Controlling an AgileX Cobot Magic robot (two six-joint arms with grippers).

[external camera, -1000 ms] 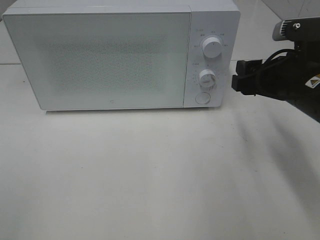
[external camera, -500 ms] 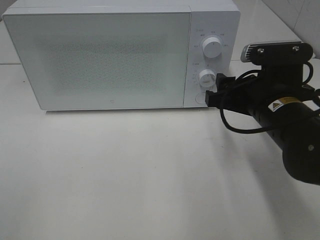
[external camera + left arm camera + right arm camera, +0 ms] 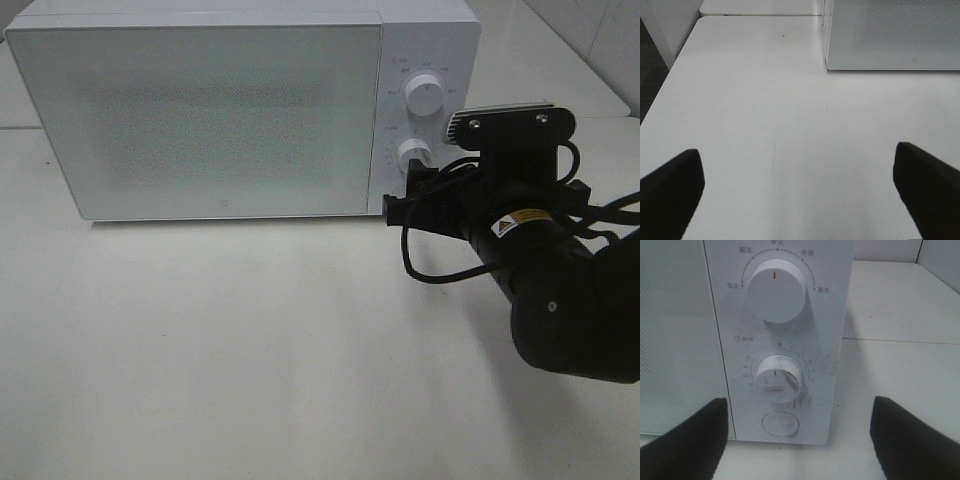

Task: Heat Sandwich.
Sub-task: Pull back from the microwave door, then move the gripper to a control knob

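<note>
The sandwich is out of view. The white microwave [image 3: 200,110] stands at the back of the table with its door shut. My right gripper [image 3: 405,195] is open and hovers right in front of the control panel's lower part. In the right wrist view the right gripper [image 3: 797,440] has its fingers spread either side of the round door button [image 3: 780,423], below the timer knob [image 3: 777,378] and the power knob [image 3: 776,290]. My left gripper [image 3: 799,187] is open over bare white table, with the microwave's [image 3: 890,35] corner farther ahead. Neither gripper holds anything.
The white table [image 3: 250,350] stretches in front of the microwave. A second table surface [image 3: 560,70] lies behind at the right. The table's edge [image 3: 660,95] drops to a dark floor in the left wrist view.
My right arm has swung in from the right edge toward the microwave's control panel, ending lower, by the timer knob and button. The gripper's opening has stayed the same.
</note>
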